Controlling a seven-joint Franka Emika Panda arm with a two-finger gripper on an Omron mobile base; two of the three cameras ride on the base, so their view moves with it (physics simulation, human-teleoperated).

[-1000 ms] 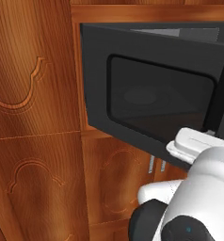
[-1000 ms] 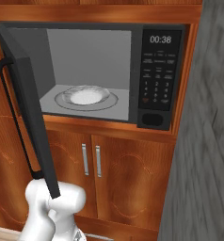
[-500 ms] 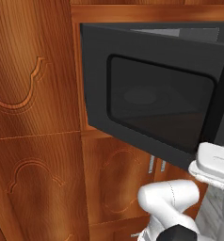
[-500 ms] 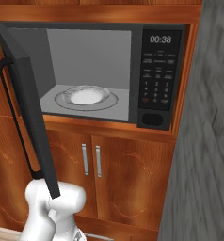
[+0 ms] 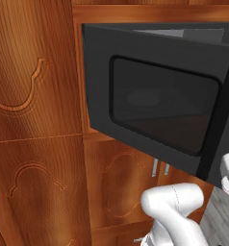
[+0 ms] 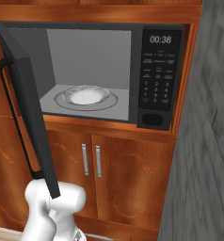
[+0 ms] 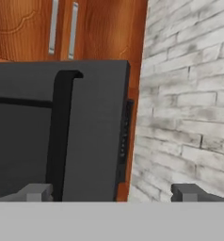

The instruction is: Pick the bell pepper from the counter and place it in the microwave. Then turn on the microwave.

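Wood cab doors (image 6: 109, 174) w/ two silver handles (image 6: 91, 160) below; whitish brick wall (image 7: 189, 103) at right.

White robot arm
The arm (image 5: 176, 211) has smooth, rounded white segments; the pincer (image 7: 116, 192) has two small grey fingertips.

1 microwave (image 6: 109, 70), maybe 2 cabinet handles (image 6: 91, 160).
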